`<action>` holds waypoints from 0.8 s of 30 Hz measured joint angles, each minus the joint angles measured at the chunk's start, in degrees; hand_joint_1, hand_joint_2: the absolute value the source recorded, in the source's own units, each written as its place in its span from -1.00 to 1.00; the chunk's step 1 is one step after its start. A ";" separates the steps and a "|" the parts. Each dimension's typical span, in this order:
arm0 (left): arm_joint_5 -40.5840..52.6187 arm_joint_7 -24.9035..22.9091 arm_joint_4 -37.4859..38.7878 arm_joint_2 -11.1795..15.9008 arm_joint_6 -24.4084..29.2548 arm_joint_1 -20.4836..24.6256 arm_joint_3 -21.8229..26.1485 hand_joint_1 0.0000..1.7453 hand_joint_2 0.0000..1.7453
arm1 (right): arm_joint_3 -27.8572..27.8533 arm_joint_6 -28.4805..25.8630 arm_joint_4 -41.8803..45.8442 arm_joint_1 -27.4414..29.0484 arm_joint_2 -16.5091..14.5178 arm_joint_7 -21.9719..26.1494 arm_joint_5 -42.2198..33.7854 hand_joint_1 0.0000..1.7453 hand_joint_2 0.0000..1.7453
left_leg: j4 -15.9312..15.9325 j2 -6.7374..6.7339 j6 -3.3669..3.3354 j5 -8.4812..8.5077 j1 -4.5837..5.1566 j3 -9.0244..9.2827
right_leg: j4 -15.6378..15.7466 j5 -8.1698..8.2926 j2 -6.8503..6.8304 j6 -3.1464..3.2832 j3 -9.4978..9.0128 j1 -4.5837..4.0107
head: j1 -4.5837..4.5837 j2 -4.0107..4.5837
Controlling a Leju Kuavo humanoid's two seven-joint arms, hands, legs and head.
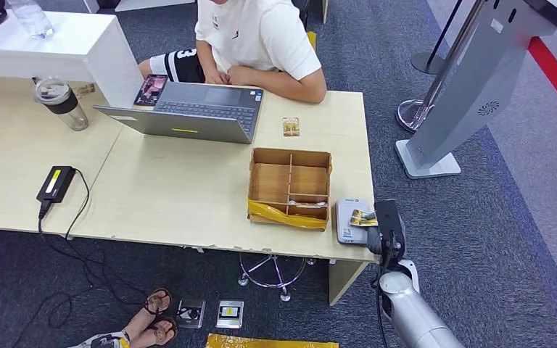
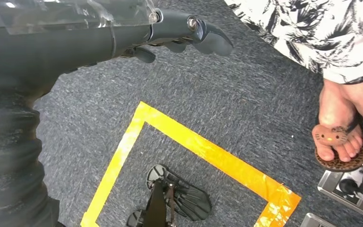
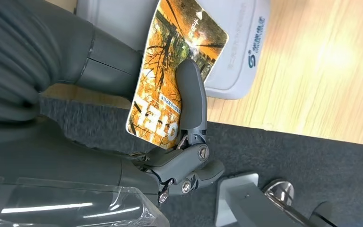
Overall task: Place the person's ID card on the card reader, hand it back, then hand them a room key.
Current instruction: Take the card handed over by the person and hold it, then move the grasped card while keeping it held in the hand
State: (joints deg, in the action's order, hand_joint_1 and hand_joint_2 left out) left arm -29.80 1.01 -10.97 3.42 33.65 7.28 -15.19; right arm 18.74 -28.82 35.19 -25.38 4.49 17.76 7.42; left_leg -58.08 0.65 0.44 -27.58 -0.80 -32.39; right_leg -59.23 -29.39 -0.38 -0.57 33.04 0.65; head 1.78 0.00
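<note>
My right hand (image 1: 388, 228) pinches an orange-yellow picture card (image 1: 363, 217) by its near end and holds it over the grey-white card reader (image 1: 347, 223) at the table's near right corner. In the right wrist view the card (image 3: 170, 66) lies between the thumb and a dark finger (image 3: 191, 94), its far end above the reader (image 3: 246, 52); whether it touches the reader I cannot tell. My left hand (image 2: 179, 33) hangs over the carpet with nothing in it. A second small card (image 1: 291, 126) lies on the table in front of the seated person (image 1: 261, 36).
A wooden compartment box (image 1: 290, 187) stands just left of the reader. An open laptop (image 1: 188, 110), a tumbler (image 1: 62, 101) and a power adapter (image 1: 56, 183) sit on the table (image 1: 174, 196). A grey kiosk (image 1: 471, 87) stands to the right. Another person's sandalled feet (image 1: 156, 315) are near my left.
</note>
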 joint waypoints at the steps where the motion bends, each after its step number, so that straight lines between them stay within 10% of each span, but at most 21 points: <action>1: -0.17 -0.13 0.00 -0.06 0.15 0.00 0.00 -1.00 1.00 | -0.13 -0.04 -0.02 -0.21 -0.02 0.64 -1.88 1.00 1.00 | 0.00 -0.01 0.00 0.00 0.00 0.00 | 0.00 0.01 0.01 0.00 0.00 0.00 | 0.00 0.00; 8: -0.89 -0.39 0.00 -0.21 -0.43 -0.01 -0.03 -1.00 1.00 | -3.22 -7.56 9.07 -1.37 0.62 0.12 -16.18 1.00 1.00 | -0.01 -0.04 -0.01 0.02 0.02 -0.01 | -0.01 0.06 0.05 -0.02 0.01 0.02 | 0.01 0.00; 24: -1.39 2.21 0.02 1.25 -5.41 0.00 -1.44 -1.00 1.00 | -10.66 -9.90 44.09 -7.06 4.52 -5.41 -6.16 1.00 1.00 | -0.02 -0.15 -0.01 0.02 0.01 -0.03 | -0.02 0.07 0.08 -0.02 0.02 0.02 | 0.01 0.00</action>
State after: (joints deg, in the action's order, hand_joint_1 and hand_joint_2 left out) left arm -31.19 3.22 -10.95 4.67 28.24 7.27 -16.63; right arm 8.08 -38.73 79.28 -32.43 9.01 12.35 1.26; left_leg -58.10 0.50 0.44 -27.56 -0.79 -32.42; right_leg -59.25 -29.32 -0.29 -0.59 33.07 0.67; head 1.78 0.00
